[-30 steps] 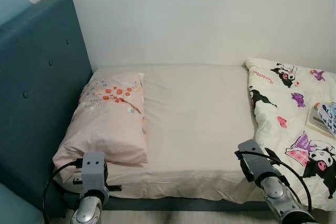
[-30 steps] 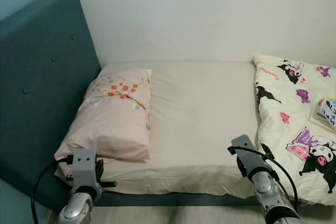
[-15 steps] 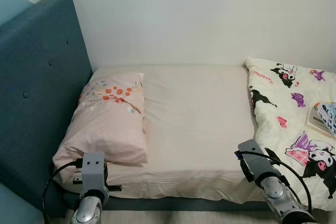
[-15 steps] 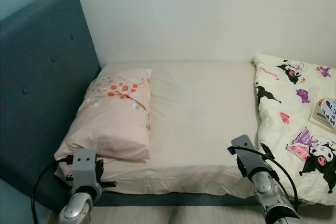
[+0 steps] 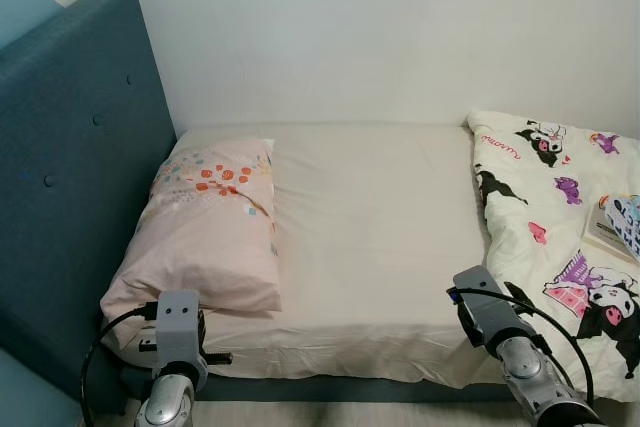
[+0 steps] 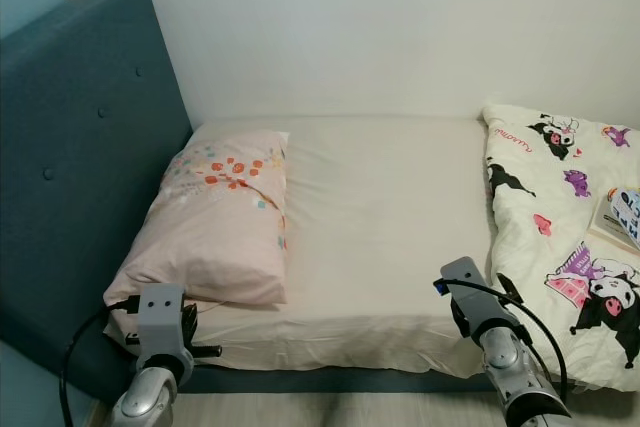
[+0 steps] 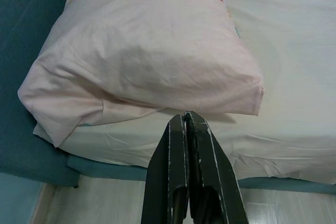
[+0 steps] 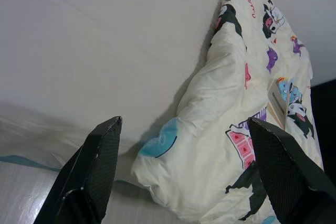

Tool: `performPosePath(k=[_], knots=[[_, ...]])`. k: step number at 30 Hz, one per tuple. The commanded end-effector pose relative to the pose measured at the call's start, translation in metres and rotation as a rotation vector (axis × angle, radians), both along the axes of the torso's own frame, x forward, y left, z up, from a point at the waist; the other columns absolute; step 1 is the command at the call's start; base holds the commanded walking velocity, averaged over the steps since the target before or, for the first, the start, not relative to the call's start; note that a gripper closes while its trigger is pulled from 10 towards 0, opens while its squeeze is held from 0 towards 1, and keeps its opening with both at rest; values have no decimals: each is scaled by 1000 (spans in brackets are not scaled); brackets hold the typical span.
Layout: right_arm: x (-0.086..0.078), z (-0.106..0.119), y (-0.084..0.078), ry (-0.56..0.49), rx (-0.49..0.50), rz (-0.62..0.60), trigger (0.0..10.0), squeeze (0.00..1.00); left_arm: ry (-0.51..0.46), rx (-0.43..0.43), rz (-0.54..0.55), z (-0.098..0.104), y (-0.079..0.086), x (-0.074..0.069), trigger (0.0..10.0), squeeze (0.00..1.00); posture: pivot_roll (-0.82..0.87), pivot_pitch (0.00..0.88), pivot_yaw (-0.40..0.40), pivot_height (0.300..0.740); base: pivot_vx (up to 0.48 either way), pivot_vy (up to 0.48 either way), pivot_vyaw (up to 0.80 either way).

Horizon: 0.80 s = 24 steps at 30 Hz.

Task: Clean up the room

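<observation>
A bed [image 5: 370,237] with a cream sheet stands before me against a teal headboard [image 5: 70,177]. A pink pillow [image 5: 205,232] lies at the head end. A cream quilt [image 5: 560,217] with cartoon prints is bunched over the foot end, and a book [image 5: 618,227] rests on it. My left gripper [image 7: 187,119] is shut and empty, held low just off the pillow's near edge [image 7: 157,56]. My right gripper [image 8: 184,129] is open, hovering at the bed's front edge beside the quilt's corner [image 8: 220,150].
A white wall [image 5: 380,37] runs behind the bed. A strip of pale floor [image 7: 131,203] lies along the bed's near side under both arms. The teal bed base [image 6: 330,379] shows below the sheet.
</observation>
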State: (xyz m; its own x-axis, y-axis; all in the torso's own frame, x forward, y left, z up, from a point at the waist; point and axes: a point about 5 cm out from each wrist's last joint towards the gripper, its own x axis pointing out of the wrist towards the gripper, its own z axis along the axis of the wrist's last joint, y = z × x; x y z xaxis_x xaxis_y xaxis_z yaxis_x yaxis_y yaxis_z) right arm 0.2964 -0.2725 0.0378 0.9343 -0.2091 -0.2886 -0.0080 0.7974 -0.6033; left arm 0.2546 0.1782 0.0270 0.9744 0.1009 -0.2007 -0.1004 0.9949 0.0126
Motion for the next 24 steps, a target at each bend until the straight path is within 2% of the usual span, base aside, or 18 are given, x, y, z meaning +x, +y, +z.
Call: performPosePath(k=[1,24], knots=[[-3,-3,0,11,4,-8,10000,0,12,1,-1,-1,-1,-1,10000,0,-10,127,-16,740,0,0,0],[-3,-4,1,9,5,-7,10000,0,13,3,-6,-1,-2,0,10000,0,-11,130,-12,740,0,0,0]])
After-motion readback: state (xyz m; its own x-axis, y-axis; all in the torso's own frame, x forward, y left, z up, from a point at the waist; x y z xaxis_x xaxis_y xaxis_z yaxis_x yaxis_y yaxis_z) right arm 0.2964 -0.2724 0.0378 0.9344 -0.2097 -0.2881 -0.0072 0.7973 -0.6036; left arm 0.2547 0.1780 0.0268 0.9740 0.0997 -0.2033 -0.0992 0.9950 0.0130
